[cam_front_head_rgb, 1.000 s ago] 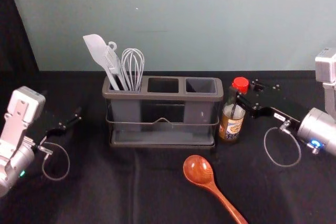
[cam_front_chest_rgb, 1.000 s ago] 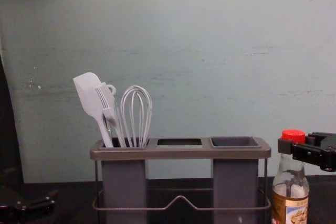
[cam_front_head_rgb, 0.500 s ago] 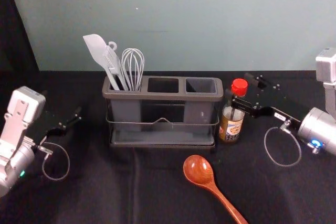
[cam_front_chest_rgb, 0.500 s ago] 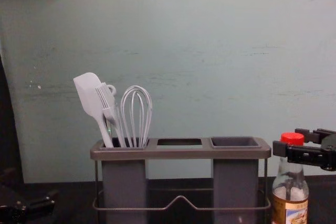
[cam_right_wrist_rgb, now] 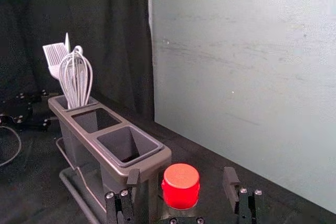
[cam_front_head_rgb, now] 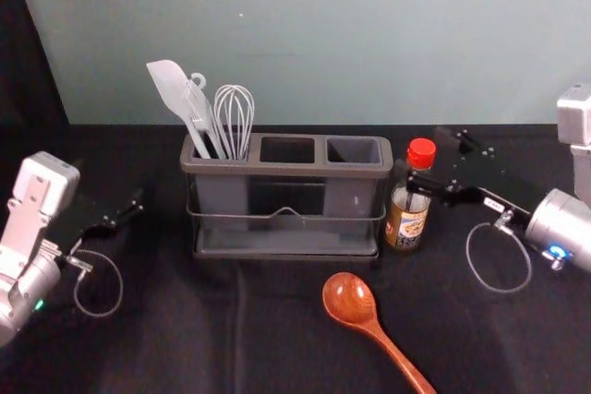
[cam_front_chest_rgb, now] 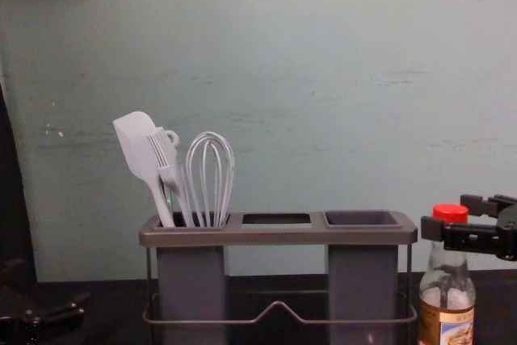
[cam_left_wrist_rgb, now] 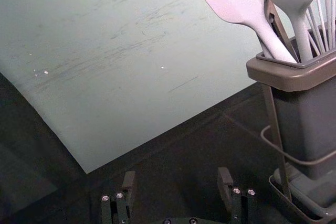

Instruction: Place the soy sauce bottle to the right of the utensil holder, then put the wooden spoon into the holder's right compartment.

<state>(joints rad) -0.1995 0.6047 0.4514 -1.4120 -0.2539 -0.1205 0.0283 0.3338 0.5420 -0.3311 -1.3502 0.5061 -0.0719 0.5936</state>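
Observation:
My right gripper (cam_front_head_rgb: 428, 161) is at the soy sauce bottle (cam_front_head_rgb: 406, 220), which stands upright just right of the utensil holder (cam_front_head_rgb: 283, 170). In the right wrist view the right gripper (cam_right_wrist_rgb: 182, 183) is open, a finger on each side of the red cap (cam_right_wrist_rgb: 181, 184) with gaps between. The holder's right compartment (cam_front_head_rgb: 354, 151) holds nothing; white utensils (cam_front_head_rgb: 208, 117) stand in the left one. On the cloth in front lies the wooden spoon (cam_front_head_rgb: 351, 301), bowl toward the holder. My left gripper (cam_front_head_rgb: 118, 195) is parked at the left; the left wrist view shows the left gripper (cam_left_wrist_rgb: 177, 183) open.
The black-covered table (cam_front_head_rgb: 277, 325) ends at a pale wall (cam_front_head_rgb: 369, 34) behind the holder. A cable loop (cam_front_head_rgb: 495, 292) hangs from the right arm, and another (cam_front_head_rgb: 103, 314) from the left. Black curtain (cam_right_wrist_rgb: 79, 9) hangs beyond the holder in the right wrist view.
My right gripper has opened around the cap and let go of the bottle. The bottle's top has shifted slightly and it stands by itself. The left arm has stayed still.

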